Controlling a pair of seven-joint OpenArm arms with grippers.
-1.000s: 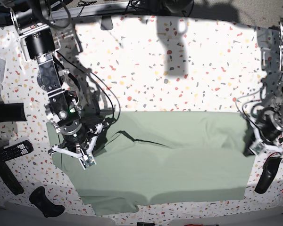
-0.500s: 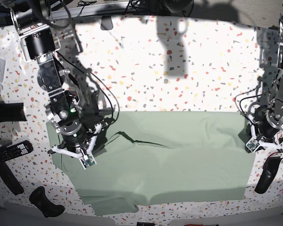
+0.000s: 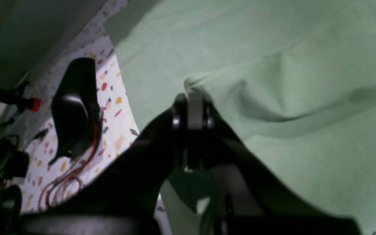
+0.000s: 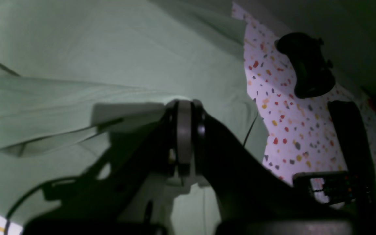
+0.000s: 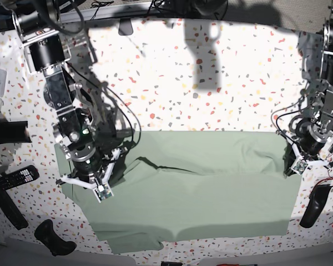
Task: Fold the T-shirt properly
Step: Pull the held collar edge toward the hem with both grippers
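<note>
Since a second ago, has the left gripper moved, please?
Yes. The left gripper has moved down and away from the black object beside it, lowering the T-shirt edge.

Table: we see a white speckled table point(image 5: 211, 83).
On it: our green T-shirt point(image 5: 211, 194) low in the middle, a remote point(image 5: 16, 177) at lower left.

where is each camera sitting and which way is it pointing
Base: overhead, looking down at the speckled table and T-shirt; both arms show.
Left wrist: on the left arm, looking along the shut left gripper, which pinches a shirt edge; a black object lies beside.
Right wrist: on the right arm, looking along the shut right gripper on the shirt; game controller and remote beyond.
All three views share the T-shirt.
</note>
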